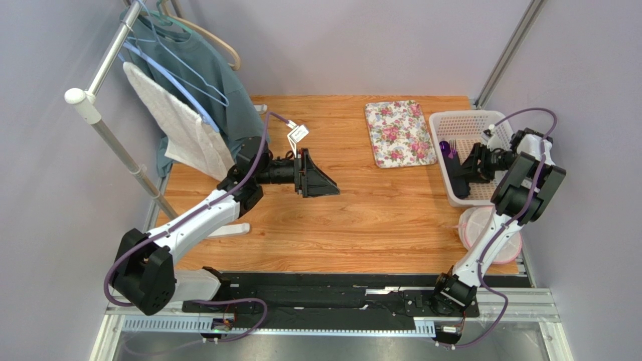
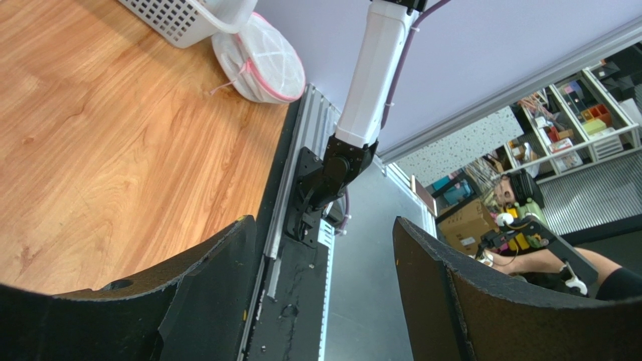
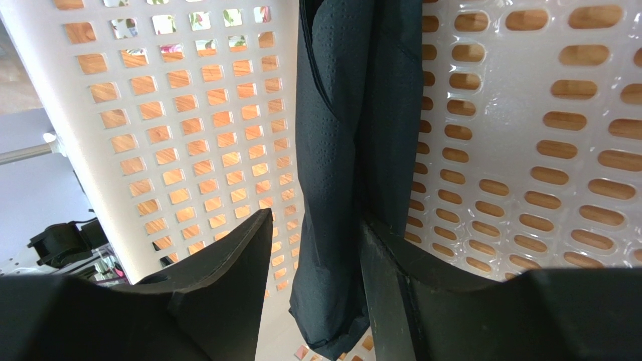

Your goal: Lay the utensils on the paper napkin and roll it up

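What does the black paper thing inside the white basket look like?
The paper napkin is black and matte, with tiny dots pressed into it. It is bunched into a long folded strip, not spread flat. It sits inside the white basket, between the jaws of the right gripper. One jaw touches it, and the other stands slightly apart from it.

Pale lilac walls (image 1: 362, 45) enclose a wooden table (image 1: 362, 218).
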Robot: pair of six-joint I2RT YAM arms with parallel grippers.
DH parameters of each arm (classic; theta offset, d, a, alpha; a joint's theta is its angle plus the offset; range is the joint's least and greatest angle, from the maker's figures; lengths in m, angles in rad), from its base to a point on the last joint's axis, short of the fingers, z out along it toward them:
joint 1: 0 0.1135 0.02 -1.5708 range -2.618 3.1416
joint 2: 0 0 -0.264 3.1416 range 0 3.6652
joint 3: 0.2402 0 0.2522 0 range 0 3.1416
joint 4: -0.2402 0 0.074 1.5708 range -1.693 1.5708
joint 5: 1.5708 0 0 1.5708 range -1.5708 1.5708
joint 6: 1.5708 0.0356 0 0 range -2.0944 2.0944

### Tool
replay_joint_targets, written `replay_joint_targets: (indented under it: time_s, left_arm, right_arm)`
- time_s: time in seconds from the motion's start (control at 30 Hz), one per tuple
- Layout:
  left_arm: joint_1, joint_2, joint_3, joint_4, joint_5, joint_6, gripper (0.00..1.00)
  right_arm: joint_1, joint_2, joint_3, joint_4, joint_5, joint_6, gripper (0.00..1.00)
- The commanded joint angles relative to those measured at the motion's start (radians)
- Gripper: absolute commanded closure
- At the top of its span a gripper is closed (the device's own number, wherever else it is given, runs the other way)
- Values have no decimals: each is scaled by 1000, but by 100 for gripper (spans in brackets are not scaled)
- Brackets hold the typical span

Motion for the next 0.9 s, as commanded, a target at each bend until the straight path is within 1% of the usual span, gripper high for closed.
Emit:
replay_joint_targets:
  time_s: [0.0,0.07,0.1,0.17,0.2,0.23,0.3,0.37,0.43,0.5,0.57,0.63,0.67,0.7,0.73,0.77,0.8,0.83,0.87]
  left_arm:
    - [8,12,56,-16,19,52,25]
    - [18,8,70,-88,30,96,25]
    - [23,2,70,-102,30,136,25]
    - [35,-11,64,-120,27,167,24]
    - [37,-14,69,-145,24,223,24]
    - [38,-17,73,-172,12,245,24]
    - [41,-20,81,-223,7,302,23]
    - [47,-23,89,-270,-1,334,23]
    - [50,-15,116,-312,1,403,23]
    - [61,-11,135,-327,1,429,23]
    - [80,6,145,-330,-4,439,23]
    - [92,34,184,-359,-11,494,23]
    - [93,43,211,-470,-22,533,23]
    - [93,55,269,-520,-33,613,22]
    - [93,80,300,-569,-69,644,19]
    - [93,95,331,-662,-92,669,18]
    - [93,107,396,-716,-112,743,16]
    - [95,133,430,-808,-146,782,15]
    - [95,141,482,-839,-169,820,15]
  right_arm:
    - [11,-62,3,6,50,-42,49]
    - [20,-68,-25,6,73,-57,49]
    - [20,-73,-34,7,73,-62,48]
    - [20,-93,-51,18,83,-69,46]
    - [22,-101,-52,23,84,-68,46]
    - [22,-120,-54,39,87,-59,42]
    - [20,-139,-48,61,104,-43,37]
    - [20,-165,-37,76,122,-25,36]
    - [23,-183,-34,73,129,-20,30]
    - [25,-216,-28,70,139,-23,29]
    - [26,-240,-14,53,135,-26,27]
    - [25,-249,41,-5,114,-43,25]
    - [26,-254,62,-25,98,-43,25]
    - [26,-266,84,-46,92,-46,22]
    - [23,-274,117,-86,84,-49,21]
    - [25,-286,124,-103,72,-52,21]
    - [23,-317,121,-114,67,-37,20]
    - [23,-334,107,-120,61,-34,19]
    - [25,-351,98,-128,48,-31,19]
